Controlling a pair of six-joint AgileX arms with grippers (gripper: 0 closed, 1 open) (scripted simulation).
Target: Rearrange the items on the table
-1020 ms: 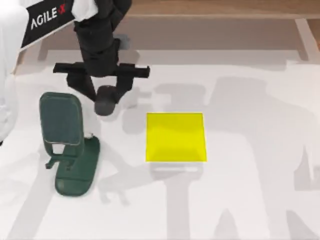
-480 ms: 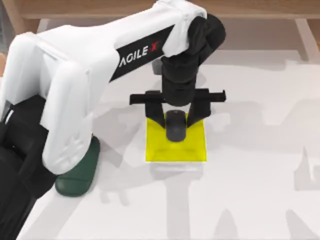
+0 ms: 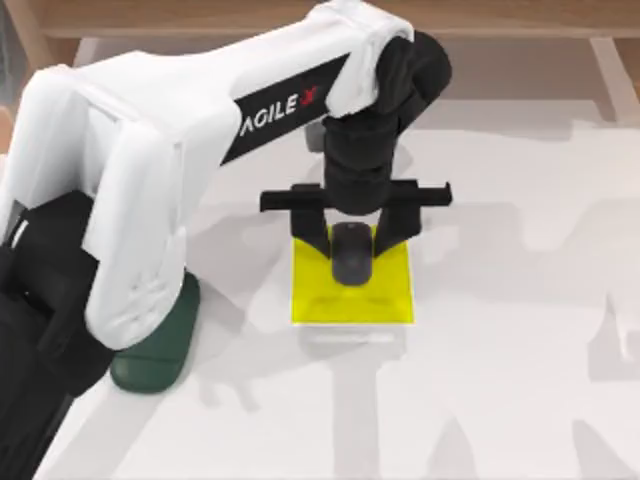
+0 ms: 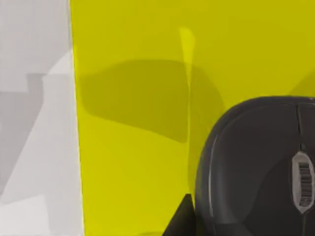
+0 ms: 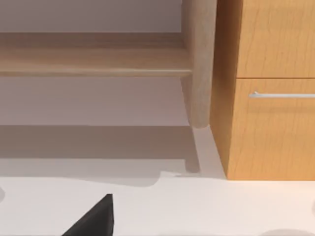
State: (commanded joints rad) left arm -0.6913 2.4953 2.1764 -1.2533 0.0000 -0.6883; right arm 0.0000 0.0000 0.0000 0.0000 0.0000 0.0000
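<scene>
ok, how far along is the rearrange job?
Done: the mouse is over the yellow pad. In hand: the left end effector straddles it; I can't confirm release from these views. Left: probably letting go and backing the left arm off, then whatever else needs moving. The right end effector sits idle, facing the wooden cabinet.

mouse (image 3: 352, 254) on pad (image 3: 385, 295) (mid-table), stand (image 3: 152, 356) at its left
</scene>
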